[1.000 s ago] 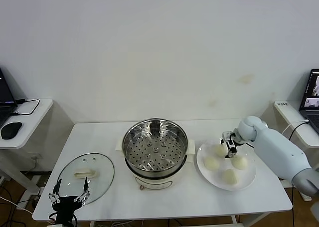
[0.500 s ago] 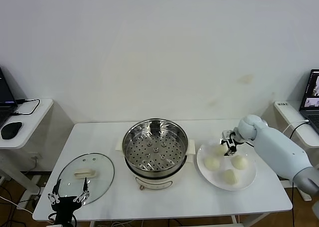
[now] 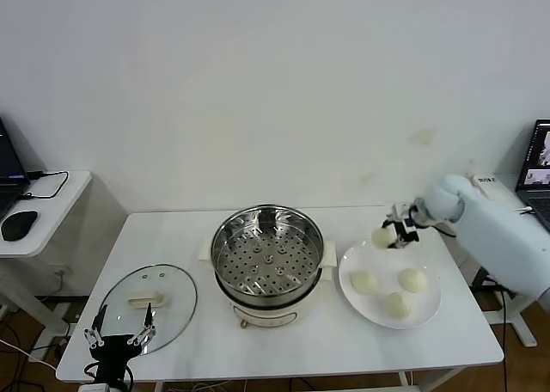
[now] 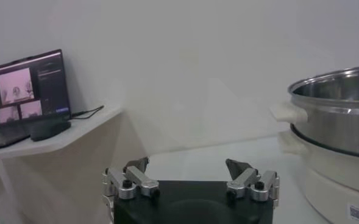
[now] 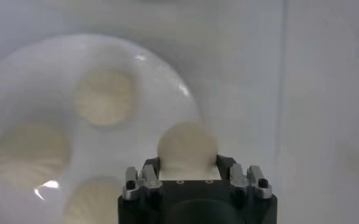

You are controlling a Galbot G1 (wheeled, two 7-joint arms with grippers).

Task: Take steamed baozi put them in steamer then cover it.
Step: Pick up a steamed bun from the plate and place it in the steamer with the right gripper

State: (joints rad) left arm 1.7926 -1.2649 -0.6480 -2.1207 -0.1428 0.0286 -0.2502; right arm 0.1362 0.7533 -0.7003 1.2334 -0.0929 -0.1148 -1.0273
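Note:
My right gripper (image 3: 392, 235) (image 5: 188, 159) is shut on one steamed baozi (image 3: 382, 235) (image 5: 187, 146), holding it in the air above the far left rim of the white plate (image 3: 430, 304) (image 5: 161, 79). Three more baozi lie on that plate (image 3: 364, 281) (image 3: 412, 279) (image 3: 395, 304). The steamer (image 3: 267, 259), a shiny pot with a perforated tray on a cream base, stands empty at the table's middle, left of the plate; its rim shows in the left wrist view (image 4: 337, 112). My left gripper (image 3: 119, 338) (image 4: 188, 173) hangs open at the table's front left corner.
The glass lid (image 3: 148, 306) with a cream handle lies flat on the table left of the steamer, just beyond my left gripper. A side table with a laptop (image 4: 27, 97) and a mouse (image 3: 19, 224) stands to the left. Another laptop (image 3: 540, 164) sits at the right.
My right gripper closed on the far left baozi and lifted it off the plate, the arm rising and pulling back to the right. The left arm has not moved.

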